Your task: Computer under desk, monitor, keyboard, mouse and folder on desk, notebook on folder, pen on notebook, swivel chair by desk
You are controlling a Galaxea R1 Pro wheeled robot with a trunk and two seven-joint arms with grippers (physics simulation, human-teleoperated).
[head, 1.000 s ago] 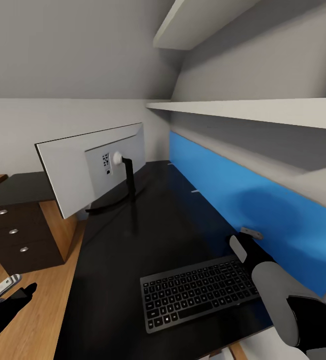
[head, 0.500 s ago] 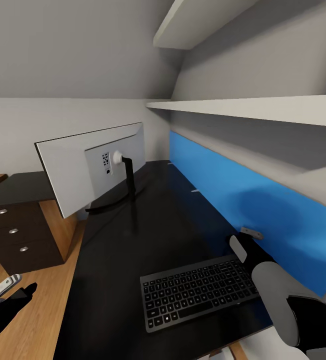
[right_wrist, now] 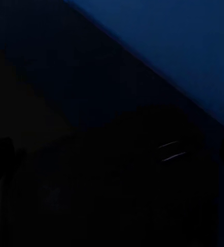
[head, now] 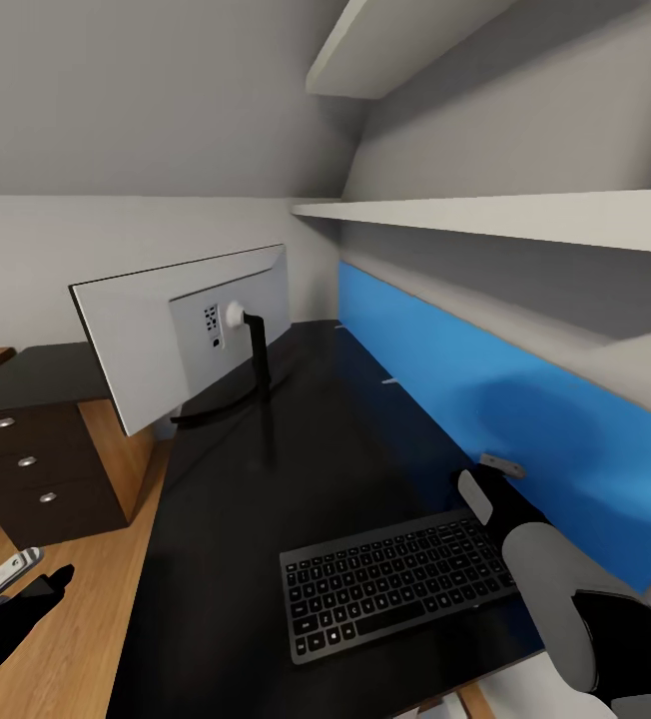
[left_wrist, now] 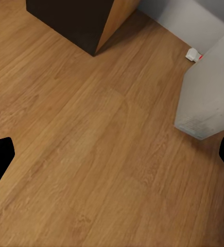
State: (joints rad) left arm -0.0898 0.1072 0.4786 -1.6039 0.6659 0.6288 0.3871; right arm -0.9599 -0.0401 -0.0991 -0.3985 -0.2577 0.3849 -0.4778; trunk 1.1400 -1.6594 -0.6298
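Note:
The monitor (head: 181, 340) stands on the black desk (head: 296, 469) with its white back toward me. The dark keyboard (head: 395, 584) lies flat near the desk's front edge. My right gripper (head: 495, 469) hovers just past the keyboard's right end, close to the blue back panel. In the very dark right wrist view its fingers sit far apart over the desk top, so my right gripper (right_wrist: 112, 152) is open and empty. My left gripper (head: 11, 589) hangs low, left of the desk. It is open over the wood floor (left_wrist: 91, 154), near the pale grey computer (left_wrist: 209, 92).
The desk's black drawers (head: 36, 469) with silver knobs stand at the left, and their corner (left_wrist: 75, 20) shows near the computer. A blue panel (head: 525, 419) lines the wall behind the desk under white shelves (head: 505, 215). A small white object (left_wrist: 194, 54) lies by the wall.

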